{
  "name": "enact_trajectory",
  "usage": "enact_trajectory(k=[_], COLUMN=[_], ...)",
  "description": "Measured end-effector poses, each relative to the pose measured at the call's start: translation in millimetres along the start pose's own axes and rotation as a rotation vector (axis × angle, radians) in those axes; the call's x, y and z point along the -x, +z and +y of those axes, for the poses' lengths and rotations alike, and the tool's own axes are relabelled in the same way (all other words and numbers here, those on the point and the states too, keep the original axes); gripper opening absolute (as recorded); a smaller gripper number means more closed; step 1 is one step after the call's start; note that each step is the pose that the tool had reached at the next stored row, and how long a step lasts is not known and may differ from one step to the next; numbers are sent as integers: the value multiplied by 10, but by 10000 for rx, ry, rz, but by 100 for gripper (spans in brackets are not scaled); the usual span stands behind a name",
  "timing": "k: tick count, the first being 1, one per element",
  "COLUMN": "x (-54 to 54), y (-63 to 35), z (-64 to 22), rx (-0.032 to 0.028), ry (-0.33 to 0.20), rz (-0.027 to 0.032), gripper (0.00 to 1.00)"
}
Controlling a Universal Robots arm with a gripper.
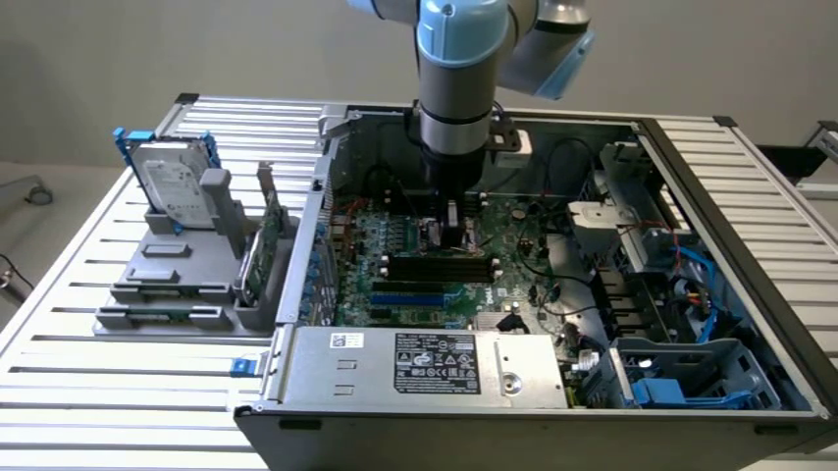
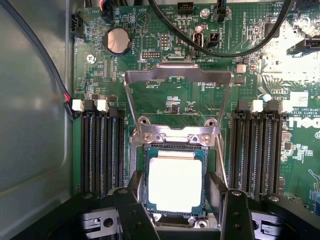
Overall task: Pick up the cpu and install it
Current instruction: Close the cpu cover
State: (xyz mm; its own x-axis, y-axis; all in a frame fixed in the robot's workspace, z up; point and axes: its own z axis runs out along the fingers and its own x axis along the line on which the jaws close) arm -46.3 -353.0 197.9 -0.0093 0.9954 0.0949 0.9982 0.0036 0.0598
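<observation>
The cpu [image 2: 175, 184], a small square chip with a pale silver top, lies flat in the motherboard socket [image 2: 141, 172]. The socket's metal load plate [image 2: 177, 75] is swung up and away from it. My gripper [image 2: 175, 192] hangs straight over the chip and is open. Its black fingers [image 2: 134, 197] stand on either side of the cpu, just off its edges, and hold nothing. In the exterior view, the gripper [image 1: 452, 234] reaches down into the open computer case [image 1: 328, 196], onto the middle of the green motherboard [image 1: 524, 245].
Black memory slots [image 2: 102, 150] flank the socket on both sides. A coin battery [image 2: 118, 41] and black cables [image 2: 220, 50] lie beyond it. A silver power supply [image 1: 433, 363] fills the case front. On the exterior view's left, a hard drive [image 1: 177, 177] stands in a grey holder.
</observation>
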Motion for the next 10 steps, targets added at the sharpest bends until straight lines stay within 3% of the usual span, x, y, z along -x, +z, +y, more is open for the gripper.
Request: enact_trajectory(k=[6,10], x=[-14,-25], y=[-141,-264], z=[9,18], rx=[1,1], ry=[0,11], rz=[2,0], gripper=[60,41])
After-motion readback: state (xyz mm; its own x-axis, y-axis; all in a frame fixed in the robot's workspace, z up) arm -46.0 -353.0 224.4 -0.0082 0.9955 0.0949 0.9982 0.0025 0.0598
